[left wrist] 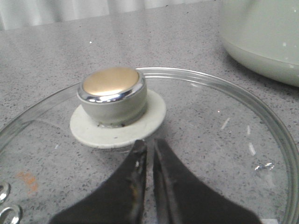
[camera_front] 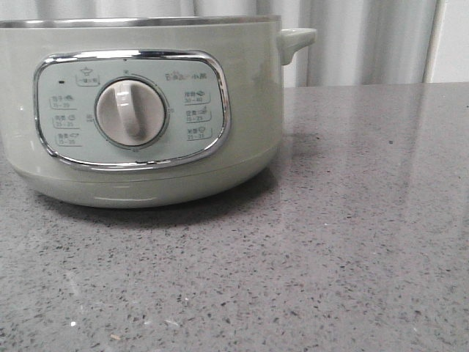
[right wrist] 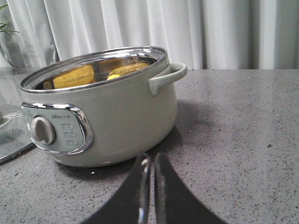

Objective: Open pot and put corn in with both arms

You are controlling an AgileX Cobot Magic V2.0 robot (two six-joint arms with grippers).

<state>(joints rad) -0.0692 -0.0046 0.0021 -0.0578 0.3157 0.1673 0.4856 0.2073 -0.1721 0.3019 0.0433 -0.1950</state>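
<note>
The pale green pot (camera_front: pixel 146 110) stands open on the grey counter, its dial panel facing the front camera. In the right wrist view the pot (right wrist: pixel 121 116) shows yellow corn (right wrist: pixel 74 76) inside it, partly as reflections on the steel wall. The glass lid (left wrist: pixel 224 135) with its gold-topped knob (left wrist: pixel 111 91) lies flat on the counter beside the pot (left wrist: pixel 266 37). My left gripper (left wrist: pixel 149 143) is shut and empty, just short of the knob's cream base. My right gripper (right wrist: pixel 152 157) is shut and empty, low over the counter near the pot's base.
The pot's side handle (right wrist: pixel 167 77) sticks out toward the right. The lid's edge (right wrist: pixel 11 144) shows left of the pot in the right wrist view. White curtains (right wrist: pixel 187 28) hang behind the grey speckled counter (camera_front: pixel 352 242).
</note>
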